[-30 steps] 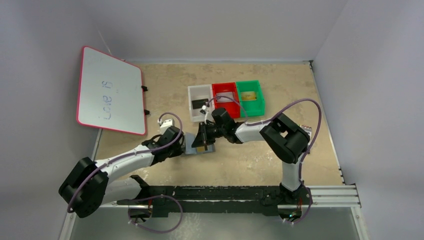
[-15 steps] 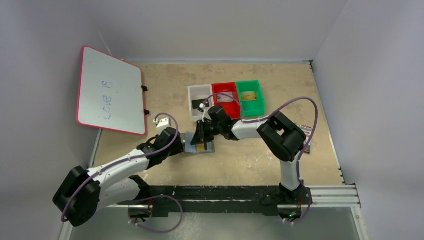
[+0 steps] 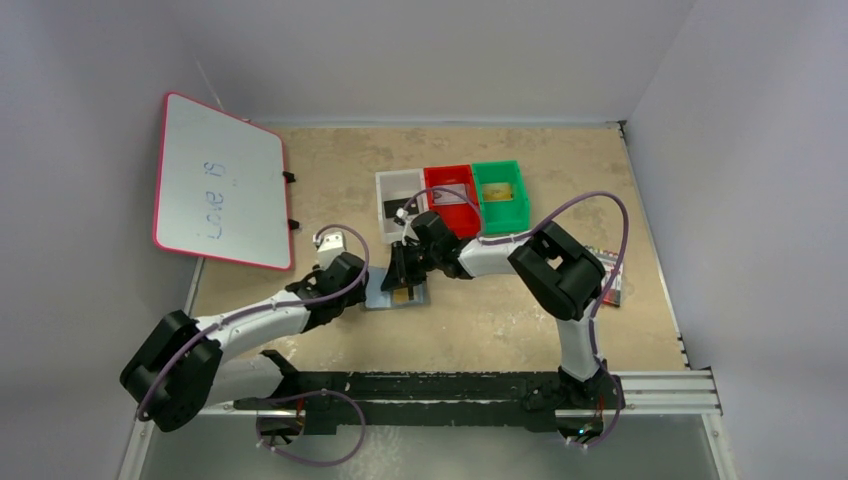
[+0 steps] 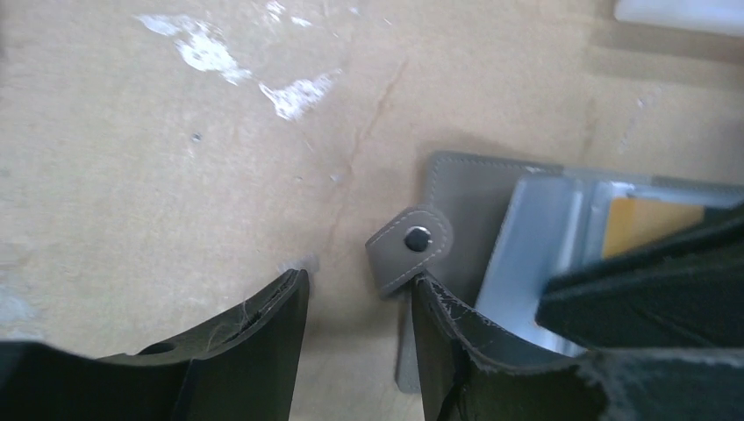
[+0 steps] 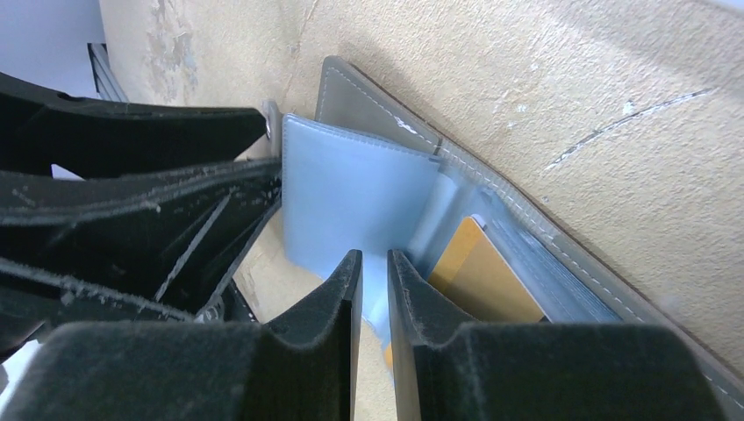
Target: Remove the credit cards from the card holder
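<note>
The card holder [image 3: 398, 294] is laid open on the table [image 3: 500, 315], near the white tray [image 3: 381, 210] and between the 2 grippers. 1 gold-yellow card [image 5: 481, 274] is seen tucked in its bluish pocket. The left gripper [image 4: 360, 285] is partly open and nothing is held between its fingers; 1 finger is set at the holder's edge, beside the snap tab [image 4: 411, 246]. The right gripper [image 5: 372, 263] is nearly closed over the pocket, beside the card; whether anything is pinched cannot be told.
</note>
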Controlling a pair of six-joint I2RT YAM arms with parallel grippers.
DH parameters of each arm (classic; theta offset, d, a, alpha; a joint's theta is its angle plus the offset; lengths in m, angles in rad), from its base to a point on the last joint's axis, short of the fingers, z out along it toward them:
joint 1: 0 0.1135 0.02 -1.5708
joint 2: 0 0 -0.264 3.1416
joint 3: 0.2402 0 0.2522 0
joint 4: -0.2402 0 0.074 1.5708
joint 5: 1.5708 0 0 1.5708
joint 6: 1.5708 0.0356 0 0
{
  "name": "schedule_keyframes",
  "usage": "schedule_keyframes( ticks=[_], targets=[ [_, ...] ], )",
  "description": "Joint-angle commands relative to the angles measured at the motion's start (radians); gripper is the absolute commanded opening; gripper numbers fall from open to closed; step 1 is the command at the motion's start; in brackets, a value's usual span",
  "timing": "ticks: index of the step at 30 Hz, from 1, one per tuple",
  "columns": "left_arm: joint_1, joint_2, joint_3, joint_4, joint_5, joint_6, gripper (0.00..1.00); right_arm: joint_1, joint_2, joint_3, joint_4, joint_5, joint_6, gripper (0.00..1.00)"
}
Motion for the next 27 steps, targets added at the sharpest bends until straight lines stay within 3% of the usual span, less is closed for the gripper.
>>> schedule_keyframes(
  ticks=[1, 9, 18, 27],
  targets=[
    [0.003, 0.053, 0.048, -0.015, -0.164, -0.012, 0.44, 0.005, 0.029, 0.017, -0.07, 0.073, -0.023, 0.2],
    [0.003, -0.066, 0.029, -0.03, -0.175, -0.08, 0.34, 0.006, 0.036, 0.052, -0.11, 0.089, -0.042, 0.21],
    [0.003, -0.269, -0.003, 0.098, 0.173, 0.03, 0.38, 0.013, 0.038, 0.105, -0.163, 0.125, -0.049, 0.27],
    [0.004, -0.235, -0.011, 0.057, 0.12, -0.007, 0.37, 0.014, 0.032, 0.143, -0.199, 0.177, -0.04, 0.34]
  ],
)
